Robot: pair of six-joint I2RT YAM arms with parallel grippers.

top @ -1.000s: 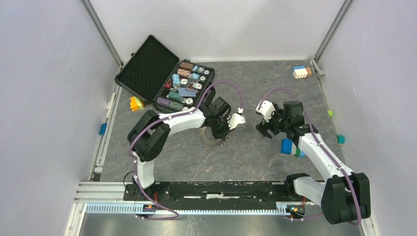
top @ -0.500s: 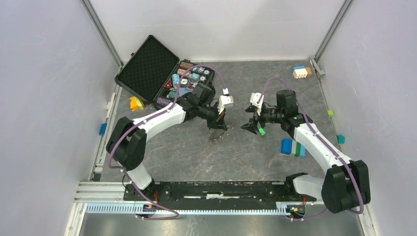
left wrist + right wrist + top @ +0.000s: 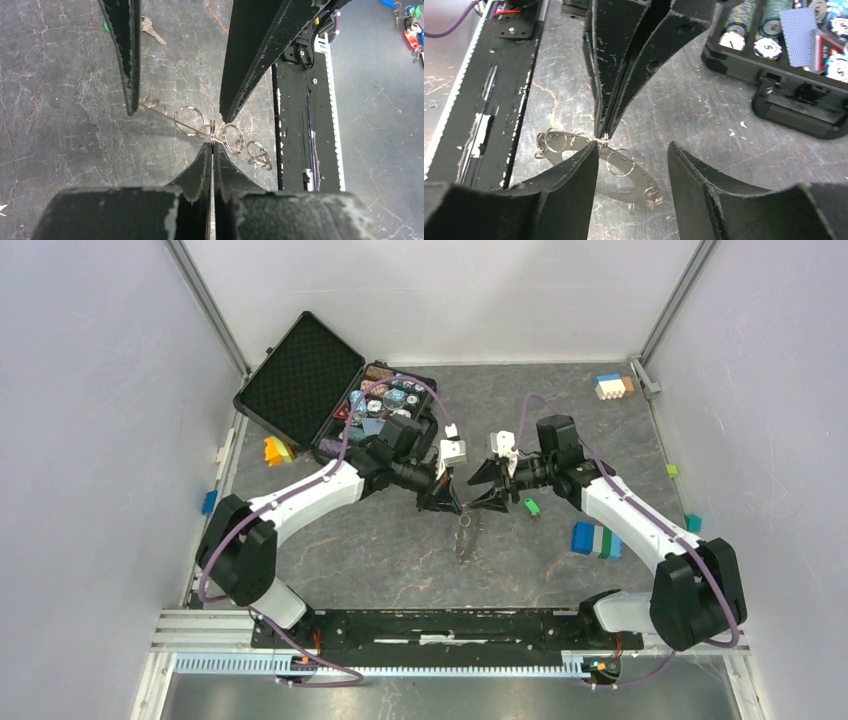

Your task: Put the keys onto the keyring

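Note:
My left gripper (image 3: pixel 446 504) is shut on the keyring (image 3: pixel 465 536), a thin grey metal piece with several small rings that hangs edge-on below it above the table. In the left wrist view the shut tips (image 3: pixel 212 146) pinch one ring, with other rings (image 3: pixel 189 120) beyond. My right gripper (image 3: pixel 483 487) faces it, open and empty. In the right wrist view its tips (image 3: pixel 634 146) straddle the keyring (image 3: pixel 624 170). A small key with a green head (image 3: pixel 532 506) lies on the table under the right arm; its grey blade shows in the left wrist view (image 3: pixel 151 31).
An open black case of poker chips (image 3: pixel 372 410) stands at the back left, also in the right wrist view (image 3: pixel 784 55). Blue and green blocks (image 3: pixel 595 538) lie right of the key. An orange block (image 3: pixel 272 450), a white-blue block (image 3: pixel 610 386) and green cubes (image 3: pixel 672 469) sit near the edges.
My left gripper has lifted the keyring off the table and turned to face right. My right gripper has moved left to meet it and now stands open around the ring.

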